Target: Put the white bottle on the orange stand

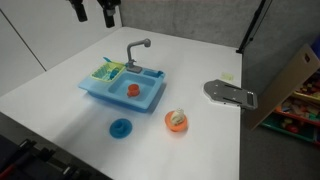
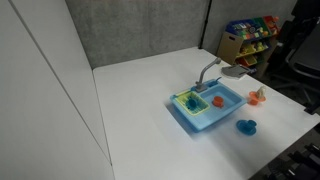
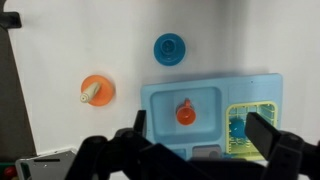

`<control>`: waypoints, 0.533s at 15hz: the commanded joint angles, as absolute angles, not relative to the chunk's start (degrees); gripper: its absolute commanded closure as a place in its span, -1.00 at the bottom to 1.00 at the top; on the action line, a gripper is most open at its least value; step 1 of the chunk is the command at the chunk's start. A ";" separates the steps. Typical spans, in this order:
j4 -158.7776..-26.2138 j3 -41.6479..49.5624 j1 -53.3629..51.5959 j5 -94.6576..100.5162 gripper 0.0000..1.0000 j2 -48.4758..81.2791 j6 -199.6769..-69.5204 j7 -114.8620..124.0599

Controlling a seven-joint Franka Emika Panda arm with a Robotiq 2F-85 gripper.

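The white bottle [image 1: 178, 116] stands on the orange stand [image 1: 170, 125], near the table's front edge and to the right of the blue toy sink [image 1: 118, 100]. In the wrist view the bottle [image 3: 89, 93] lies on the orange stand [image 3: 103, 88], left of the sink [image 3: 150, 96]. They show small in an exterior view [image 2: 258, 95]. My gripper [image 1: 94, 13] hangs high above the table, open and empty. In the wrist view its jaws [image 3: 200, 130] frame the sink far below.
An orange cup [image 3: 185, 113] sits in the sink basin, with a yellow-green rack [image 3: 250, 125] beside it and a grey faucet [image 1: 135, 50] behind. A blue disc [image 1: 120, 127] lies in front of the sink. A grey flat object [image 1: 230, 93] lies at the table's right edge.
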State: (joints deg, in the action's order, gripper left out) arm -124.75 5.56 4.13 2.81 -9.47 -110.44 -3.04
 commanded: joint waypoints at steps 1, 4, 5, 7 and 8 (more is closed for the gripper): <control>-126.26 4.56 3.56 2.52 -1.00 -15.01 -107.72 -3.96; -126.56 3.57 3.34 2.75 -1.00 -19.07 -104.69 -2.33; -126.58 3.21 3.41 3.01 -1.00 -20.30 -103.58 -1.41; -126.52 2.66 3.58 3.04 -1.00 -23.03 -100.32 0.39; -126.41 2.35 3.72 3.26 -1.00 -24.39 -98.37 1.51</control>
